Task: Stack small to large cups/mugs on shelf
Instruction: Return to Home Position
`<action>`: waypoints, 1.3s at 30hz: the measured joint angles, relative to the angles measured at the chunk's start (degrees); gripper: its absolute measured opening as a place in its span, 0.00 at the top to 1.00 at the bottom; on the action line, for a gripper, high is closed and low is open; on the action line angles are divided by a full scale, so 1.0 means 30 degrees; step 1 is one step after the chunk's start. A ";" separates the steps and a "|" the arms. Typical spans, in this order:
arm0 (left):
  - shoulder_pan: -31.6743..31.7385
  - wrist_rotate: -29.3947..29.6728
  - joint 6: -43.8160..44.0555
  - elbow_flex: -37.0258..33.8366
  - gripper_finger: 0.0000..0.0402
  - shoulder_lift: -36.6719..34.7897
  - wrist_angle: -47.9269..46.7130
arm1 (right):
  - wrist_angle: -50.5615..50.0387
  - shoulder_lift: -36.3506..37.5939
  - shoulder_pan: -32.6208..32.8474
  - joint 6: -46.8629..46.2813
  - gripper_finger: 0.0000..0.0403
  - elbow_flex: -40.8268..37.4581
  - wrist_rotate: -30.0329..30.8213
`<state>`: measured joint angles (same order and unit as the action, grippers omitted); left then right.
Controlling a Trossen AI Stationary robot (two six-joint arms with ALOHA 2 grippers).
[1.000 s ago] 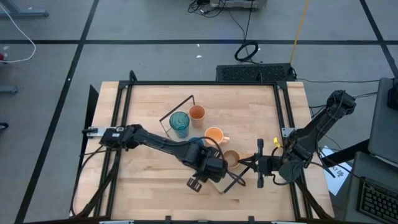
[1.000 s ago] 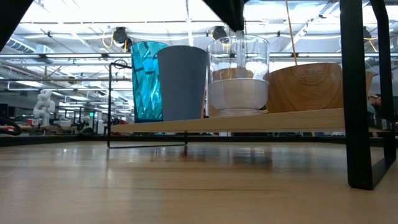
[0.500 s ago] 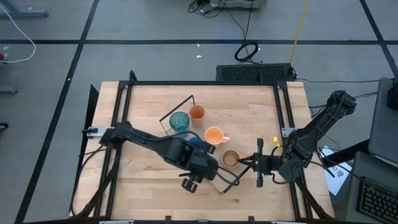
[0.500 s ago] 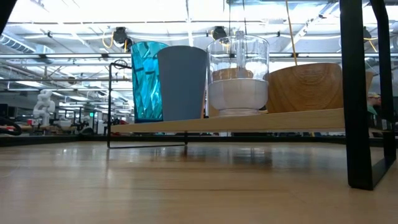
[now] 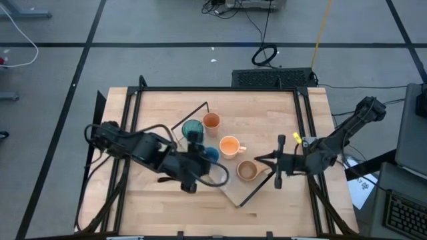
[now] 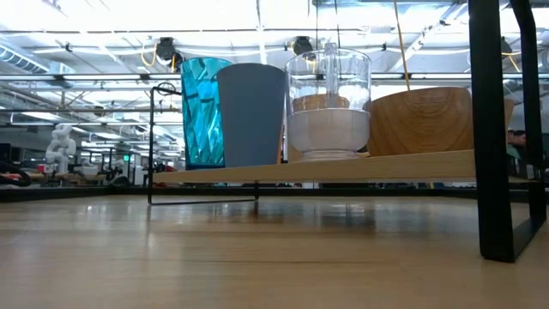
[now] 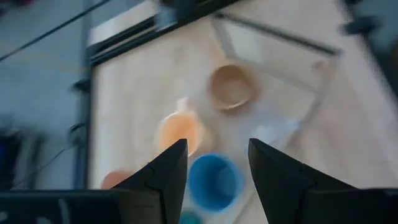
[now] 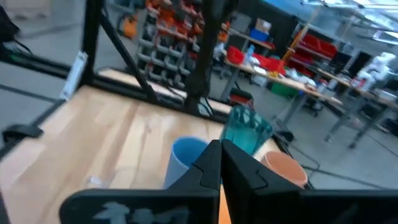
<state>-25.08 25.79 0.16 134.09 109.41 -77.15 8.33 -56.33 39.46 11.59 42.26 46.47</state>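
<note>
Every cup in view stands in a row on the shelf (image 6: 343, 166), from the teal tumbler (image 6: 202, 110) past the clear glass (image 6: 328, 103) to the tan mug (image 6: 420, 120), so nothing seems left to carry. Fittingly, the left gripper (image 7: 216, 146) hovers near them, fingers apart and empty. The right gripper (image 8: 219, 149) waits by the shelf's end, fingers together.

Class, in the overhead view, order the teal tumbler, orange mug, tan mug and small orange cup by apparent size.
Orange mug and teal tumbler: too alike to rank.
Tan mug, slightly smaller.
Small orange cup.
</note>
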 joint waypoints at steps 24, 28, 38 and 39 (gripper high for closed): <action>-0.0613 0.4471 0.1249 -2.0522 0.57 -1.2075 1.4327 | -0.3677 0.3539 -0.3767 0.0240 1.00 0.0000 -0.6109; -0.0613 0.4471 0.1030 -2.3191 0.57 -1.3771 1.7131 | -0.3653 0.3554 -0.3774 -0.0069 1.00 0.0000 -0.6107; -0.0613 0.4449 0.0630 -2.7328 0.74 -1.6372 2.0339 | -0.2177 0.4197 -0.3796 -0.0075 1.00 -0.1982 -0.6109; -0.0613 0.4449 0.0637 -2.7540 0.77 -1.6503 2.0414 | -0.1830 0.4326 -0.3796 -0.0045 1.00 -0.2241 -0.6109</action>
<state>-26.92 39.13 2.07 51.47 59.91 -15.91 2.84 -43.36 28.08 11.45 35.54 28.14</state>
